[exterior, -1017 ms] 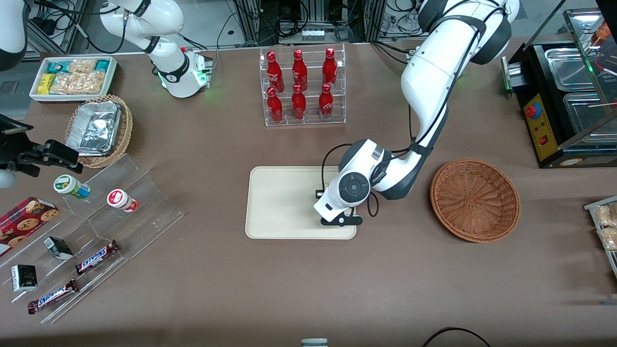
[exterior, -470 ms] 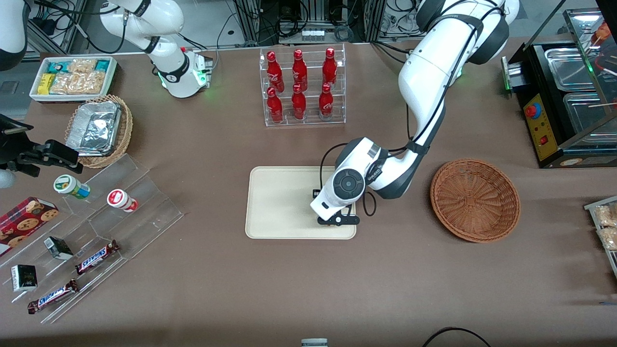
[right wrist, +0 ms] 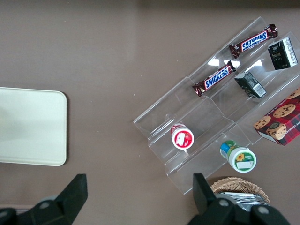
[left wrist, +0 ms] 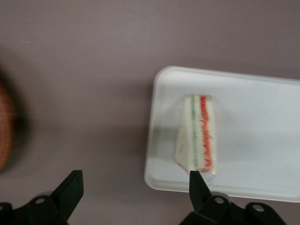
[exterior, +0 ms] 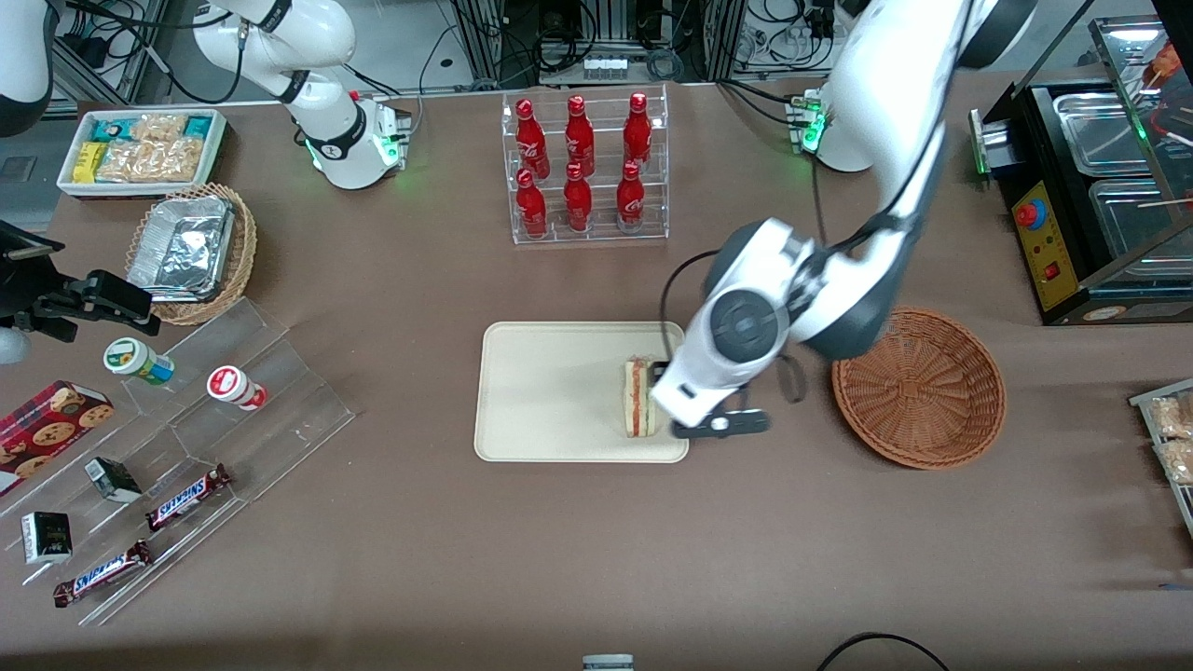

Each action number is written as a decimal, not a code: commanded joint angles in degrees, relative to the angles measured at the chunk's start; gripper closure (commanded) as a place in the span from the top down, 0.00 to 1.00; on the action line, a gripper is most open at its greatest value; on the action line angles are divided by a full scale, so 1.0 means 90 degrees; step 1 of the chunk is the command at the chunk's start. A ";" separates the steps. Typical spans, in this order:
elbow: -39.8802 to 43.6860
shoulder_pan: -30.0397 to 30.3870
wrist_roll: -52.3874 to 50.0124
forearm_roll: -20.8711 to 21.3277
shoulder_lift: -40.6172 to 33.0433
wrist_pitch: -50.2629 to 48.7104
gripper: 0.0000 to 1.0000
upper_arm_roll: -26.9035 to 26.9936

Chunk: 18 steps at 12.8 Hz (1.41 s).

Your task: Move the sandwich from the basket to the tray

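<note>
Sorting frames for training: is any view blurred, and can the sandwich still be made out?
Left wrist view: soft motion blur, basket smeared, sandwich on tray readable, open gripper above. Front view: sharp, sandwich clear. Right wrist view: sharp.

In the front view the arm's wrist covered part of the gripper (exterior: 685, 410) and the tray's (exterior: 550, 391) right edge. In the left wrist view the basket (left wrist: 5, 126) was a blurred, cut-off smear, and the tray ran past the frame edge.

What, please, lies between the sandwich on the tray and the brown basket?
In the front view, the open pincer hangs there, beside the sandwich at the tray edge; otherwise only tabletop before the basket.
</note>
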 commanded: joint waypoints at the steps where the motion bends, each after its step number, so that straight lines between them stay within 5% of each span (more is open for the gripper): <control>1: -0.1006 0.0505 0.0031 0.0019 -0.1119 -0.0039 1.00 0.0163; 12: -0.1438 0.2284 0.2520 0.0107 -0.3035 -0.1748 1.00 0.0222; 18: -0.1623 0.2569 0.2883 0.0059 -0.3534 -0.1701 1.00 0.0358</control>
